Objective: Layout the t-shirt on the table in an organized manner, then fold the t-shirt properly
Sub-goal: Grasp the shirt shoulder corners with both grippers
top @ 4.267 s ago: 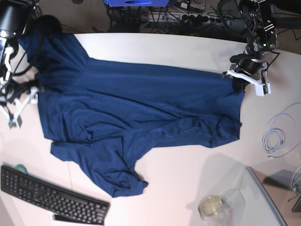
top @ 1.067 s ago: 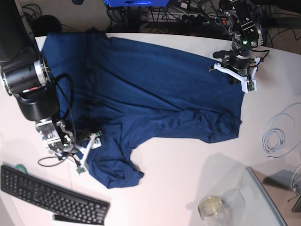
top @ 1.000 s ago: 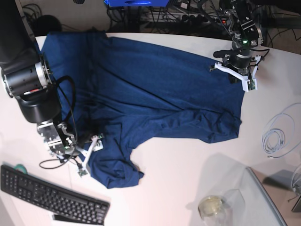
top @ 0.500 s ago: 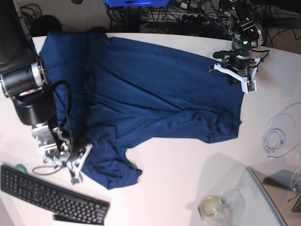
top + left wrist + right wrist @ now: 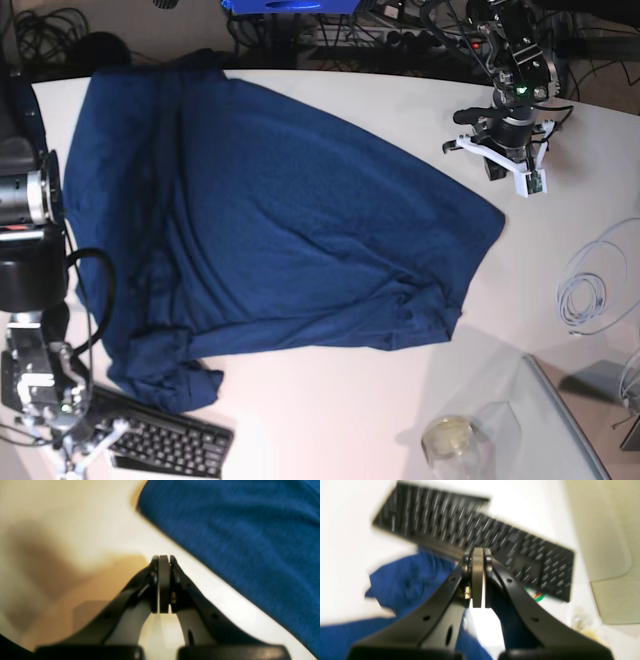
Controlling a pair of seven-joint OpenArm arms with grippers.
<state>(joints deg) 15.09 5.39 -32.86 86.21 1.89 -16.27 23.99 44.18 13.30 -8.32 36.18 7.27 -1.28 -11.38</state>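
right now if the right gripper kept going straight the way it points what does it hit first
Most likely the keyboard: the shut right gripper points right at it, just past the t-shirt edge below. The view is blurred, so depth is uncertain.

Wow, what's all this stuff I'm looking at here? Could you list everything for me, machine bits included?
dark navy knit t-shirt: one, blue, spread over the table's left and middle, its lower corner lying over the keyboard.
white curved table: one, white, under everything.
black computer keyboard: one, black, bottom left, partly covered.
coiled thin cable: one, pale grey, right edge.
clear round jar: one, yellowish contents, bottom centre.
grey translucent tray: one, grey, bottom right corner.
left gripper: one, white and black, shut, beside the shirt's upper right edge.
right gripper: one, black, shut, by the shirt's corner near the keyboard.
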